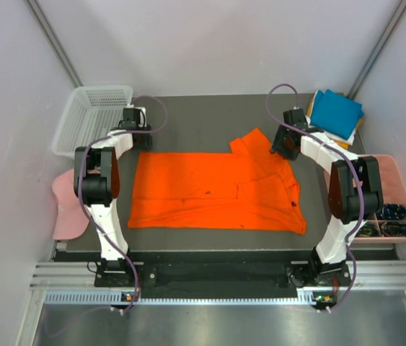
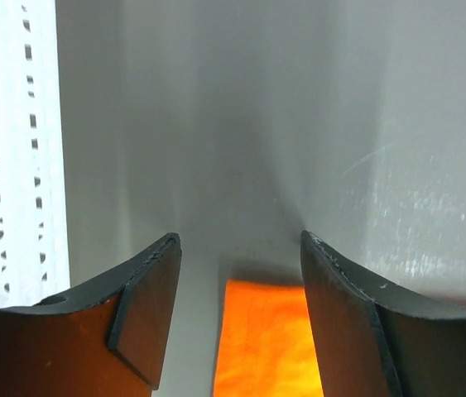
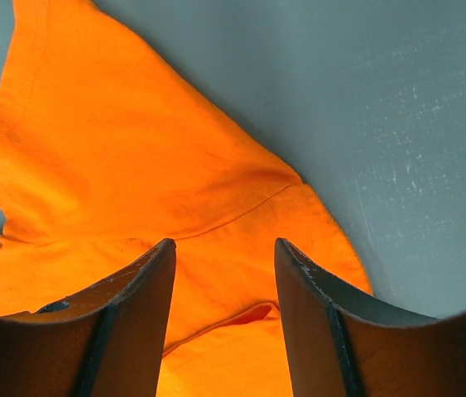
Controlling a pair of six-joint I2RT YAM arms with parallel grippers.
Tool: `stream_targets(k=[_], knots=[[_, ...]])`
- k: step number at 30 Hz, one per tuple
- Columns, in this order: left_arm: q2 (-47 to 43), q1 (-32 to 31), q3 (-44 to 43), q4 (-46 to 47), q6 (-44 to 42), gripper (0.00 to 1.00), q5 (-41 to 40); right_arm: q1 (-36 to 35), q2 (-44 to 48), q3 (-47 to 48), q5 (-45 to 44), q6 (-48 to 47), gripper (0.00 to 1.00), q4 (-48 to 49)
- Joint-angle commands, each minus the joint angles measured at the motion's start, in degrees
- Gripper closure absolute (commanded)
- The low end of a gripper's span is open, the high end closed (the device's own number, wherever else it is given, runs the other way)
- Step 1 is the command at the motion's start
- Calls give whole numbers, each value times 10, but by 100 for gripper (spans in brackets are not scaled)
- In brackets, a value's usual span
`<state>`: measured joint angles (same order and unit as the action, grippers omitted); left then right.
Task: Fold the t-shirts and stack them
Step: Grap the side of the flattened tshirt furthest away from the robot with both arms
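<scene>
Top view: orange shirt [image 1: 217,191] lies partly folded on the tabletop [image 1: 203,115] between the arms. Left tool [image 1: 136,135] sits at its far left corner, right tool [image 1: 282,143] over the far sleeve.
Left wrist: fingers stand apart, orange cloth below the gap — released.
Right wrist: fingers stand apart above the sleeve seam — released.

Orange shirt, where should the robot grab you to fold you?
I would pinch the sleeve that sticks out at the far edge of the orange shirt, coming down from above on the far side. The shirt lies flat on the table, so only its edges offer a lip, and the right fingers hover open near it.
</scene>
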<state>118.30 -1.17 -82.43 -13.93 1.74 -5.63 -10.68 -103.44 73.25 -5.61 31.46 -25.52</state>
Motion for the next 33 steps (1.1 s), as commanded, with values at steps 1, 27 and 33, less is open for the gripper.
stream_targets(k=[1,27,33], knots=[[-3,21,-34,-62,-7,35,-33,5,-5,30,4,-7,49,4],[-55,22,15,-73,44,38,29,6,-26,40,24,-5,49,9],[-62,22,30,-71,52,43,41,7,-20,35,26,-4,49,10]])
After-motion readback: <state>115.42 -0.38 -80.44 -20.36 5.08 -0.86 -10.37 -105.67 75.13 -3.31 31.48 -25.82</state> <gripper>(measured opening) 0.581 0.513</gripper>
